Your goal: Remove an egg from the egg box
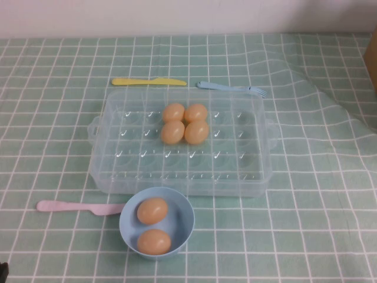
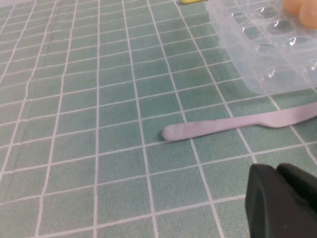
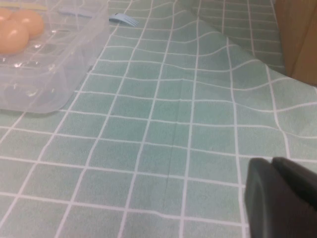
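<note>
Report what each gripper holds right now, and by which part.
Nothing is held. The left gripper hovers over bare cloth near the pink plastic knife; the right gripper hovers over bare cloth beside the clear plastic egg box.

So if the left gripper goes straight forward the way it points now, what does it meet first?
It would probably pass above the pink knife, which lies on the cloth just ahead of the left gripper; the egg box is behind it. Depth is unclear. The right gripper sits apart over bare cloth.
</note>
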Robot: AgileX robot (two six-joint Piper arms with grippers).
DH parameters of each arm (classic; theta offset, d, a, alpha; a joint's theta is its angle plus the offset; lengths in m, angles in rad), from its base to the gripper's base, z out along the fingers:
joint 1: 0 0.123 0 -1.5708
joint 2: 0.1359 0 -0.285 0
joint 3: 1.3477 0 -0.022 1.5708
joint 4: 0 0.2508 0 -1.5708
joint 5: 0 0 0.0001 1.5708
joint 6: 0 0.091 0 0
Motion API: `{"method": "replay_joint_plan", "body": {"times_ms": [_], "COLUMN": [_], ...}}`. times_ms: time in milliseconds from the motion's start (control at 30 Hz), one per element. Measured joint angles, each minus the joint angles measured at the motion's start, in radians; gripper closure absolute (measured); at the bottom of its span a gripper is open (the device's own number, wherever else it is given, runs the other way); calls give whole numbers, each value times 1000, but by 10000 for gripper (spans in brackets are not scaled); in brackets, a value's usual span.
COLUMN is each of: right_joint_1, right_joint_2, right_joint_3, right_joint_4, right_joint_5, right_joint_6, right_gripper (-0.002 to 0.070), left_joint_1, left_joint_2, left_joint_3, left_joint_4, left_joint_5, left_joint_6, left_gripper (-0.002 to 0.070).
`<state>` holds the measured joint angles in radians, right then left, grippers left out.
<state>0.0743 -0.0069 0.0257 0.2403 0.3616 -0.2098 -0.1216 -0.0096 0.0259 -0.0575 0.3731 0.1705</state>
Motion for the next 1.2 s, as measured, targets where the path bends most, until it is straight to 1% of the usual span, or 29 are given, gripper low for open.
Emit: {"method": "replay_joint_plan", "body": {"times_ms": [1000,1067,1200], "right_joint_1": [0,0,0], "right_joint_2": [0,0,0], "right_joint_3": [0,0,0], "right_joint_4": [0,0,0], "right_joint_5": [0,0,0], "right_joint_6": [0,0,0], "right_gripper": [694,694,694], "left_joint_1": [0,0,0], "left_joint_2": [0,0,0], "left_joint_3": [0,0,0], "left_joint_4": [-3,-19,-119], "left_joint_5": [-6,-11,-47], "left_joint_6": [0,0,-25], "left_gripper": [679,680,680]}}
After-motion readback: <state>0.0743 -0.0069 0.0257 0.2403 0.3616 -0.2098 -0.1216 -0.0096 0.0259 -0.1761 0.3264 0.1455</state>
